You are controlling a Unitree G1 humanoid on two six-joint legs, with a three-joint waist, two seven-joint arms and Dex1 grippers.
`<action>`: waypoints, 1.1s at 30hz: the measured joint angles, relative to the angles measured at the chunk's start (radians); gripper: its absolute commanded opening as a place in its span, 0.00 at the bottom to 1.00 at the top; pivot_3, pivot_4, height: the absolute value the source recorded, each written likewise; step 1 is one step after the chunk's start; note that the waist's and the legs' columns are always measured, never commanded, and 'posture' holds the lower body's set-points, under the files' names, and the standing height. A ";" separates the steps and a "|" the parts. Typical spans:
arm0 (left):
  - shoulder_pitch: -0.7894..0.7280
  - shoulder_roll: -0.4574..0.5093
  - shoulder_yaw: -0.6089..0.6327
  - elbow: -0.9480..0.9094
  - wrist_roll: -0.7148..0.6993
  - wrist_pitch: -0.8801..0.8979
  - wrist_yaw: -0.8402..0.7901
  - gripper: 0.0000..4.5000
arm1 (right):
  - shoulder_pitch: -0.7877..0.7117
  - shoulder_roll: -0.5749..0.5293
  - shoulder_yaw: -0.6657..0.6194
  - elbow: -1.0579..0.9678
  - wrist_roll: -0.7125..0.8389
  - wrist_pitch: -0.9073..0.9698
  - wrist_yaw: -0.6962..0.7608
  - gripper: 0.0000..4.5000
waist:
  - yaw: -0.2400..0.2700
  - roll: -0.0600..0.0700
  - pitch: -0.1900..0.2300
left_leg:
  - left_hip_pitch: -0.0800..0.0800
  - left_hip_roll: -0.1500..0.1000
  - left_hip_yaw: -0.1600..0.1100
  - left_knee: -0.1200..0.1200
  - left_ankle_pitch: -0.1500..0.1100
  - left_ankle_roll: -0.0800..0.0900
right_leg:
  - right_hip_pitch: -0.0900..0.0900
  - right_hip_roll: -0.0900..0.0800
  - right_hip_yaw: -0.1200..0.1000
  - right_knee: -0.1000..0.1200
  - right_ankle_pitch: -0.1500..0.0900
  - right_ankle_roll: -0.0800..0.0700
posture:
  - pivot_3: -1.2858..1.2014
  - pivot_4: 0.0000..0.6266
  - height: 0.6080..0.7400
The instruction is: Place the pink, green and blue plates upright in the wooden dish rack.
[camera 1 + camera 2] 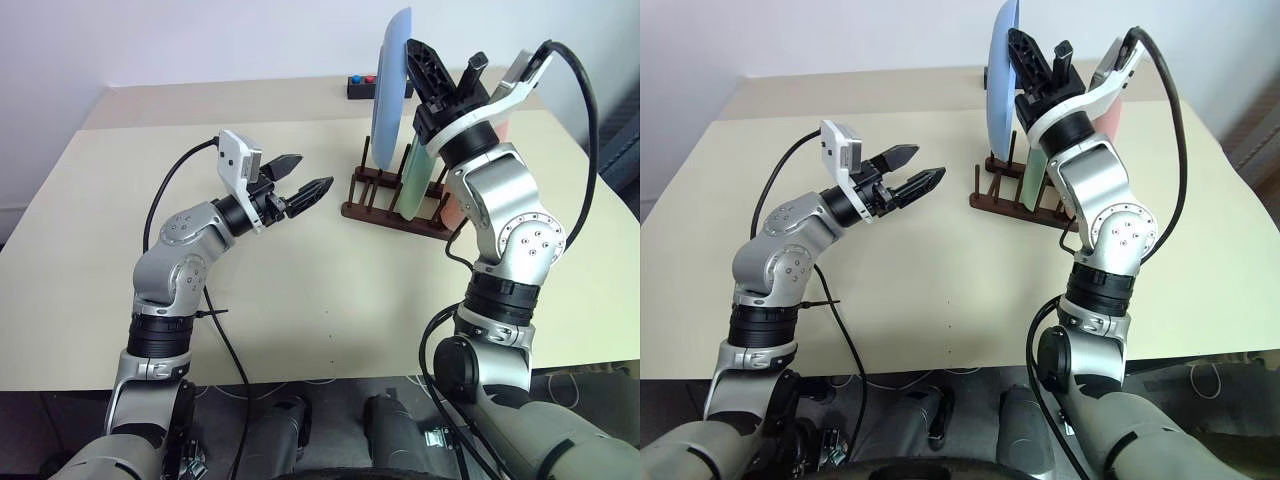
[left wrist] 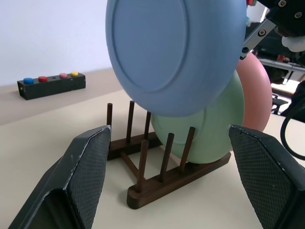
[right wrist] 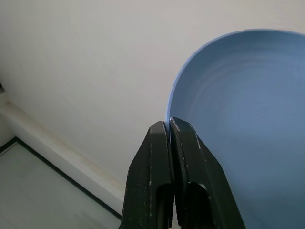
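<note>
The blue plate (image 1: 390, 80) hangs upright above the left end of the wooden dish rack (image 1: 385, 205), edge-on to the head camera and clear of the pegs. The right gripper (image 3: 169, 125) has its 2 fingers closed tight on the plate's rim, pinching it from the right side. In the rack, the green plate (image 2: 209, 129) stands upright between the pegs, just behind the blue one as the left wrist camera sees it, and the pink plate (image 2: 257, 93) stands behind the green, at the right end of the rack. The rack sits on the beige table (image 1: 300, 290), toward its far right part. The left gripper (image 1: 300, 190) hovers above the table to the left of the rack, its 2 fingers spread wide and holding nothing, pointed at the rack. A small black box with coloured buttons (image 2: 51, 84) lies on the table beyond the rack.
</note>
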 measured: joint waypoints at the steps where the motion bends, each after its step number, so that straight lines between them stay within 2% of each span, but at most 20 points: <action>1: 0.000 0.000 0.000 0.000 0.000 0.000 0.000 0.90 | 0.009 0.001 0.004 -0.002 0.000 0.000 0.000 0.01 | 0.000 0.000 0.000 | 0.000 0.000 0.000 0.000 0.000 0.000 | 0.000 0.000 0.000 0.000 0.000 0.000 | 0.52 0.24 1.00; 12: 0.001 -0.004 -0.008 0.000 0.003 -0.026 -0.010 0.90 | 0.024 0.013 0.023 -0.002 0.001 -0.010 0.003 0.01 | 0.000 0.000 0.000 | 0.000 0.009 0.001 -0.002 0.001 -0.003 | -0.001 0.008 0.001 -0.002 0.004 -0.006 | 0.52 0.24 1.00; 33: 0.002 -0.013 -0.021 0.000 0.003 -0.026 0.000 0.90 | -0.011 0.045 0.043 0.019 0.001 -0.023 0.012 0.01 | -0.001 0.000 0.000 | 0.000 0.009 0.002 -0.003 0.002 -0.004 | -0.003 0.009 0.002 -0.002 0.004 -0.007 | 0.52 0.24 1.00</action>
